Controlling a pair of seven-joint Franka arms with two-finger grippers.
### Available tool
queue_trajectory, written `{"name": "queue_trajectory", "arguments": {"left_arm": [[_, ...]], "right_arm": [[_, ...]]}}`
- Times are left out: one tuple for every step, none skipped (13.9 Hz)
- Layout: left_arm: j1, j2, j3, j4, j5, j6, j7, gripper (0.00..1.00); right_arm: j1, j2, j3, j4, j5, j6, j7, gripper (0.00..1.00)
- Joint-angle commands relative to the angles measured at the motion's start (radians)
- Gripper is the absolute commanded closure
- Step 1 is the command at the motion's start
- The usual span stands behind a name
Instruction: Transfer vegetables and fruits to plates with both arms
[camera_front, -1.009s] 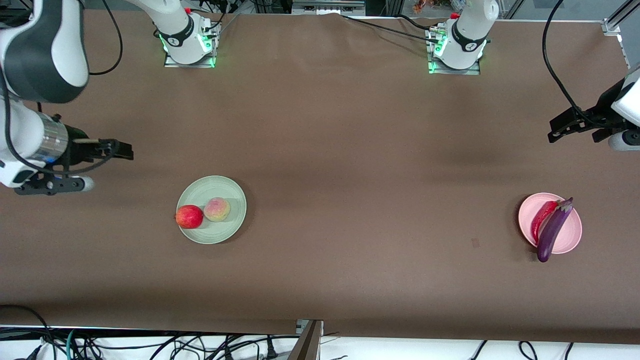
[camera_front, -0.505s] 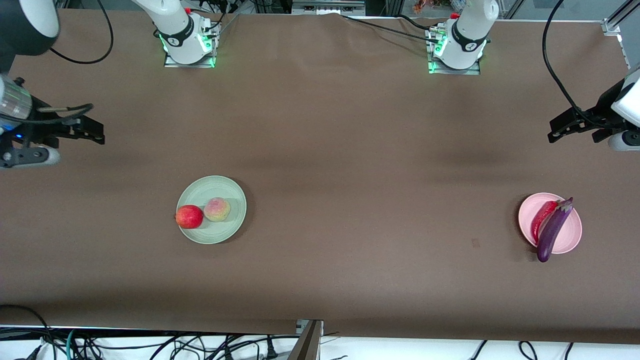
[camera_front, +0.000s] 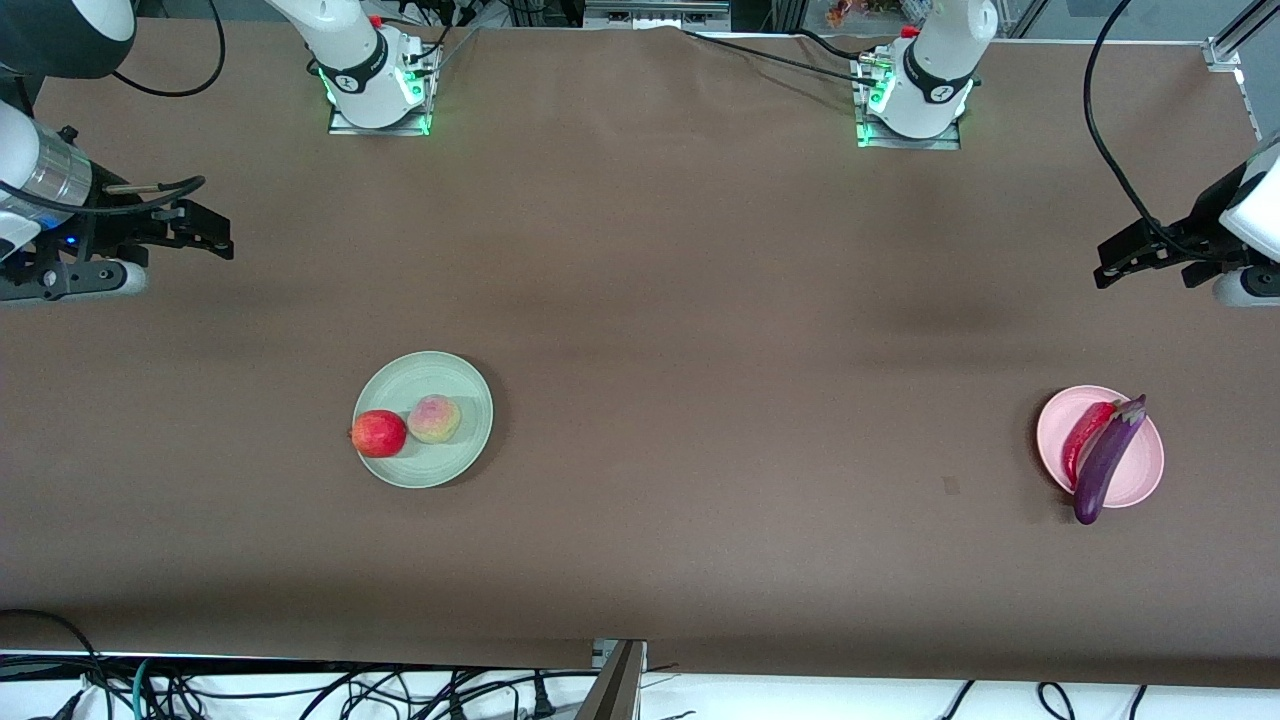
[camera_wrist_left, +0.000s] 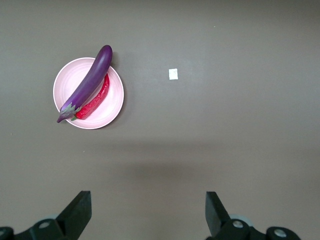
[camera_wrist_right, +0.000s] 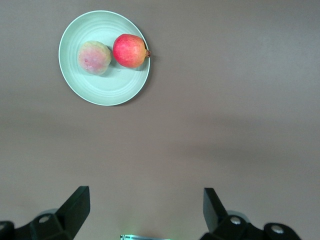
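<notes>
table: brown cloth (camera_front: 700, 300), wide bare middle between the two plates
plates: 2, well apart
green plate (camera_front: 455, 470): toward right arm's end; holds red fruit (camera_front: 379, 433), overhanging the rim, touching peach (camera_front: 434, 418)
pink plate (camera_front: 1145, 470): toward left arm's end; holds chili (camera_front: 1082, 438) beside eggplant (camera_front: 1104, 465), whose tip sticks past the rim
left gripper (camera_front: 1120, 262): over bare cloth at table edge, fingers apart, empty
right gripper (camera_front: 212, 238): over bare cloth at its table edge, fingers apart, empty
</notes>
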Motion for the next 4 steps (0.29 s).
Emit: {"name": "queue_trajectory", "arguments": {"left_arm": [[0.007,0.014,-0.003,0.027,0.014,-0.021,-0.011,0.0],[0.007,0.014,-0.003,0.027,0.014,-0.021,-0.011,0.0],[0.007,0.014,-0.002,0.025,0.012,-0.023,-0.011,0.0],[0.007,0.014,-0.002,0.025,0.012,-0.023,-0.013,0.0]], "right_arm": [[-0.03,-0.009,0.017,-0.007,0.009,0.007,0.002,0.0],[-0.028,0.003,0.013,0.007,0.007,0.001,0.003,0.0],[-0.031,0.006,0.013,0.015,0.007,-0.001,0.0,0.0],[-0.031,0.011,0.013,0.018,0.007,-0.003,-0.004,0.0]]}}
